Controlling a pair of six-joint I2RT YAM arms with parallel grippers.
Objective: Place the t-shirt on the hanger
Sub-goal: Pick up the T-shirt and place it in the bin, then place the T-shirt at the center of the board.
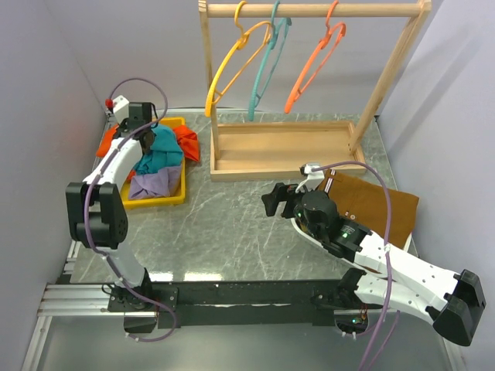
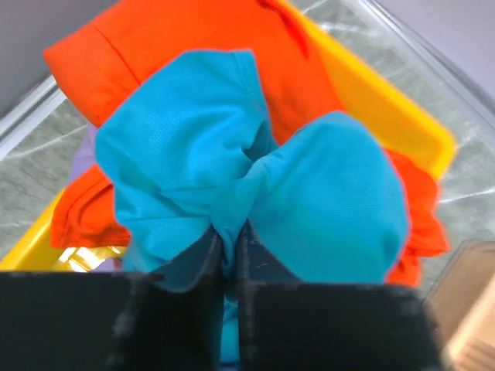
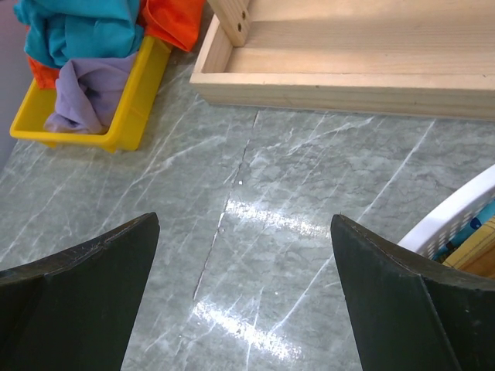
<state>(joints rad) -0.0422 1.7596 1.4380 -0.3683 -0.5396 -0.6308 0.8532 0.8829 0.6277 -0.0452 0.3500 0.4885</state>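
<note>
The t-shirt [image 2: 255,178] lies bunched on top of the pile in the yellow bin [image 2: 387,108], over the orange-red garment [image 2: 170,39]. Only the left wrist view shows the grip: the left gripper [image 2: 230,239] is clenched on a fold of the teal cloth. The top view alone shows the hanger [image 1: 210,99], on the wooden rack's rail [image 1: 309,10] beyond and right of the bin. Well right of the bin, the right gripper [image 3: 244,224] hangs spread wide, grasping nothing, over the marble tabletop [image 3: 255,170].
</note>
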